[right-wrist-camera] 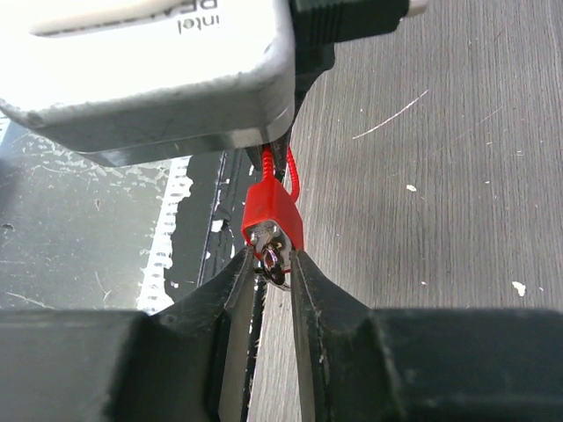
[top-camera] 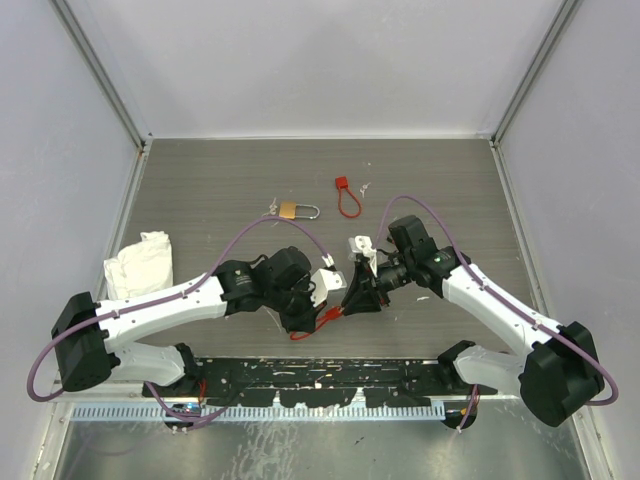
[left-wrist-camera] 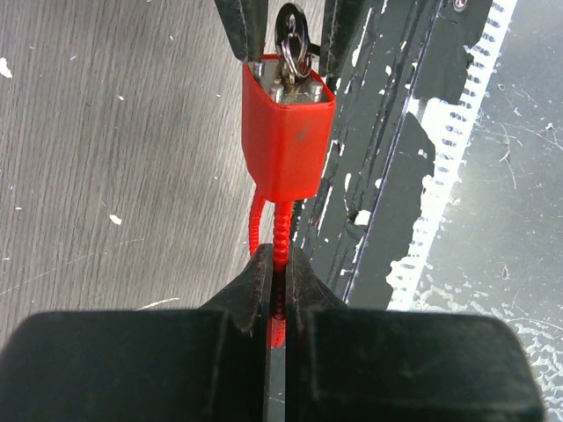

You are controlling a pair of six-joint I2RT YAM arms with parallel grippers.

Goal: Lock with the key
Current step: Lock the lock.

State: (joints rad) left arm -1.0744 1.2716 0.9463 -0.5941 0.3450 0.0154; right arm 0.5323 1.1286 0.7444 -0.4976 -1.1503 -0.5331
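Observation:
A small red padlock (left-wrist-camera: 288,145) with a ribbed red cable shackle (left-wrist-camera: 280,236) hangs in the air between my two arms, over the table's near edge. My left gripper (left-wrist-camera: 278,264) is shut on the cable just below the lock body. The key (left-wrist-camera: 292,35), a dark head on a small ring, sticks out of the lock's silver end. In the right wrist view the key (right-wrist-camera: 273,259) lies between the fingers of my right gripper (right-wrist-camera: 268,264). These fingers flank it closely, with a thin gap on each side. From above, the lock (top-camera: 335,313) shows between both grippers.
A brass padlock (top-camera: 288,210) and a second red cable lock (top-camera: 346,198) lie further back on the grey table. A crumpled white cloth (top-camera: 140,265) sits at the left. A black strip with chipped paint (top-camera: 320,380) runs along the near edge.

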